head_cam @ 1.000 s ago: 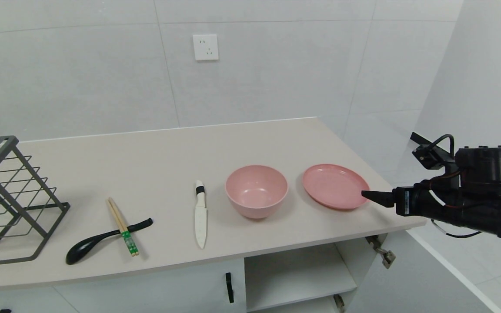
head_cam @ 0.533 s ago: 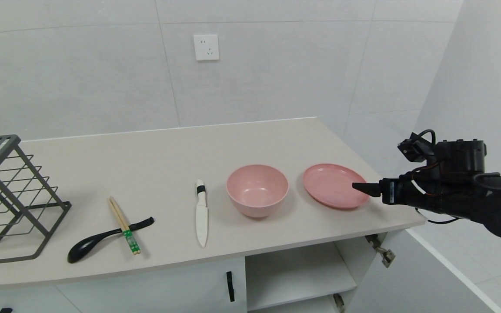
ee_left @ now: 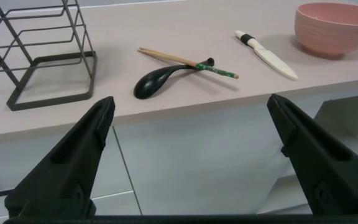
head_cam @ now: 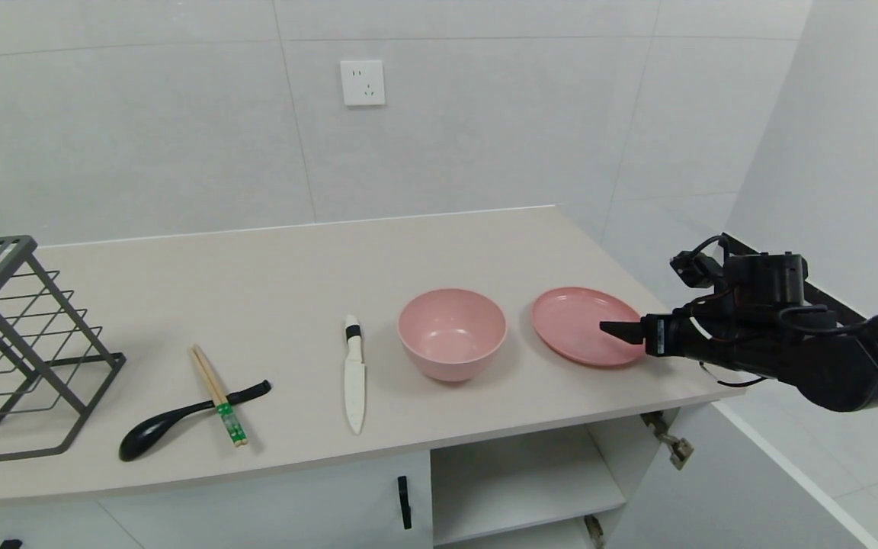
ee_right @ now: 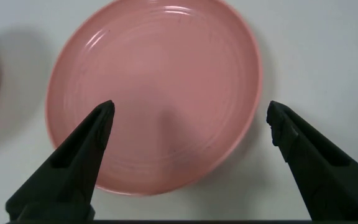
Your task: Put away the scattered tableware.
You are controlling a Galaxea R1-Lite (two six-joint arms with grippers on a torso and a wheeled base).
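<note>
Beige counter point(head_cam: 294, 259), right of frame: right gripper point(head_cam: 608, 328) hovers over the pink plate point(head_cam: 580, 316), jaws spread wide (nothing held). Bowl point(head_cam: 451, 335), knife point(head_cam: 352, 377), spoon point(head_cam: 142, 442) and chopsticks point(head_cam: 206, 377) lie leftward. Left gripper point(ee_left: 190, 102) gapes too.

We see the right gripper point(head_cam: 605, 328) slide farther left. Its spread fingers, earlier at the pink plate's point(head_cam: 568, 316) right rim, now hang over the plate's right half.
</note>
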